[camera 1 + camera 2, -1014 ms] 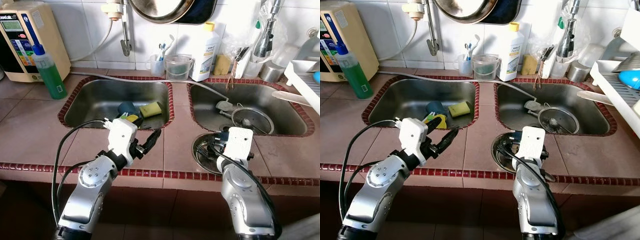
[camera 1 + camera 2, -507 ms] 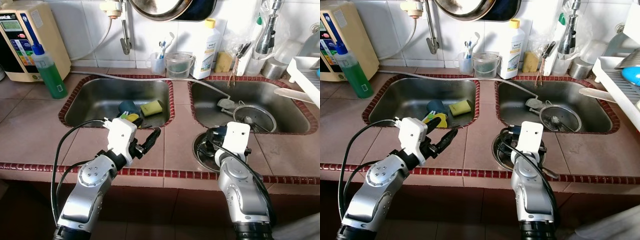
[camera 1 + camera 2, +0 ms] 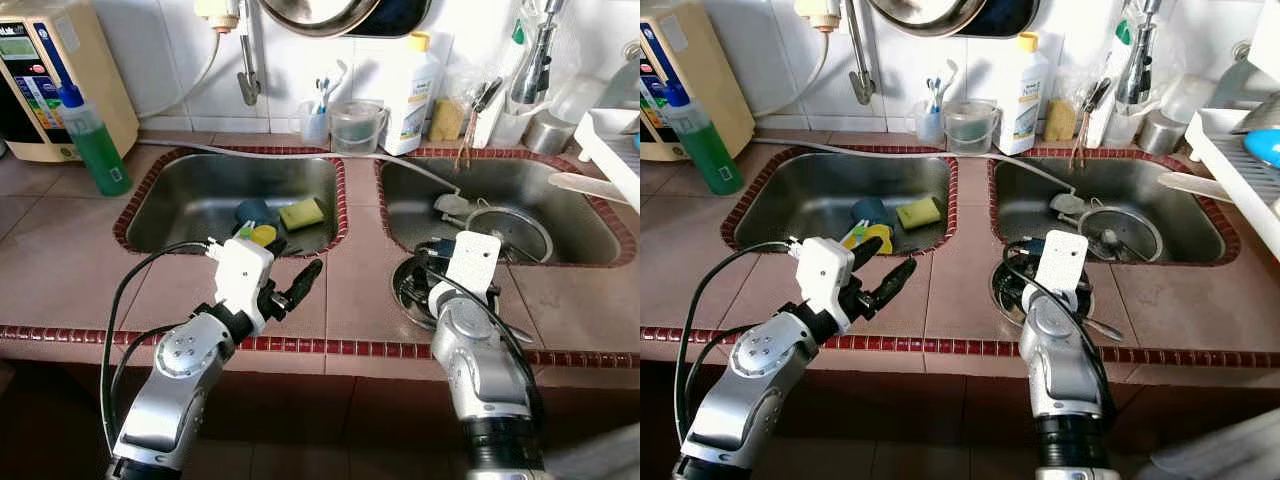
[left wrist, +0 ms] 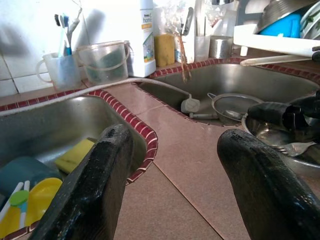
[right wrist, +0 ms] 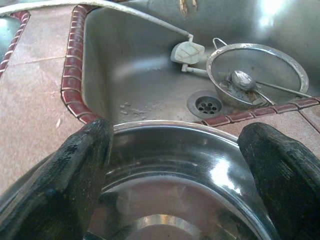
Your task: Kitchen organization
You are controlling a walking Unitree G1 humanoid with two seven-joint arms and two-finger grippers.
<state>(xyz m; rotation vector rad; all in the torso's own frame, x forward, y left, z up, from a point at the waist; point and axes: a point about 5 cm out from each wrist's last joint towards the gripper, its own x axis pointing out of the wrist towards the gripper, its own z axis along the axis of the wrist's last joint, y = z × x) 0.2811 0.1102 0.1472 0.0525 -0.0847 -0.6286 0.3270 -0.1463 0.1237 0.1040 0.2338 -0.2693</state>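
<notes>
We are at the tiled counter (image 3: 60, 270) with two steel sinks set into it. Our right gripper (image 5: 175, 165) hangs low over the steel bowl (image 5: 185, 200), which sits on the counter in front of the right sink (image 3: 590, 225), just at its front rim. The jaws stand wide apart, one black finger on each side of the bowl's rim, and from the wrist view we cannot tell whether the pads touch the metal. A fork (image 4: 295, 148) lies inside the bowl.

Over on the other side, our left gripper (image 3: 295, 285) hovers above the bare tiles between the two basins, near the front corner of the left sink (image 3: 190, 200). Its fingers (image 4: 95, 185) are spread open too, holding nothing.

Down in the left sink we see a yellow sponge (image 3: 301, 213), a dark teal cup (image 3: 255, 212) and a yellow lid (image 3: 262, 235) close together by the front wall. In the right sink a wire strainer (image 5: 257, 72) rests beside the drain (image 5: 205, 104) with a spoon (image 5: 245, 80) in it, and a small white piece (image 5: 187, 51) lies just behind.

Along the back wall stand a green soap bottle (image 3: 92, 140), a water machine (image 3: 40, 75), a cup with toothbrushes (image 3: 315, 120), a clear plastic tub (image 3: 357, 127) and a white detergent bottle (image 3: 412, 95). A white dish rack (image 3: 615, 150) sits at the far right.
</notes>
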